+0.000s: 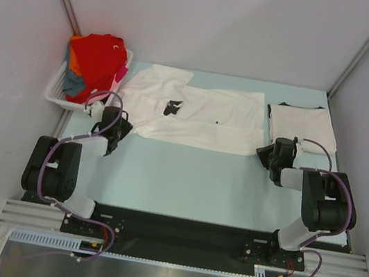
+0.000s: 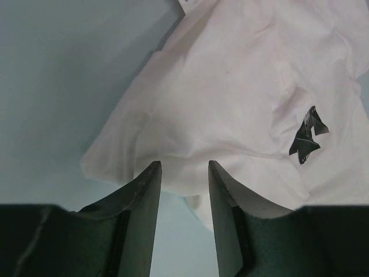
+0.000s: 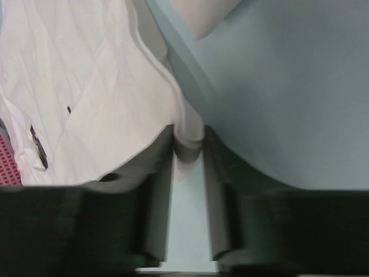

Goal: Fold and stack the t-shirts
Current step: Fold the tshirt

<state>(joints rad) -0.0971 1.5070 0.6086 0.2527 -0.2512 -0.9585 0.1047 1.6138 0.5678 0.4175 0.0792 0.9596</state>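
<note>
Currently the white t-shirt [image 1: 195,115] lies spread and partly folded on the surface [image 1: 185,181], with its long axis running left to right. Its black print [image 1: 172,107] sits left of its middle.

1. Left gripper [image 1: 116,128]: it is positioned at the left end of the white t-shirt's near edge. In the left wrist view the fingers [image 2: 147,190] stand partly open. The cloth edge reaches in between the tips, and bare surface shows in the rest of the gap. No clamp on the cloth is visible.
2. Right gripper [image 1: 266,155]: it is positioned at the right end of the same near edge. In the right wrist view its two tips stand narrow. A ridge of the white t-shirt's hem fills the gap at the tips and touches both, but the pinch is not yet made.

Key relation: the near edge spans the two grippers, and each arm is nearest its own end. The body of the white t-shirt lies beyond both sets of tips. Any fold therefore probably carries this edge away from the arms, across the long axis.

A folded off-white t-shirt [image 1: 303,127] lies just beyond the white t-shirt's right end. The coloured t-shirts [image 1: 95,61] sit heaped in the basket [image 1: 55,90], just off its far left corner.
</note>
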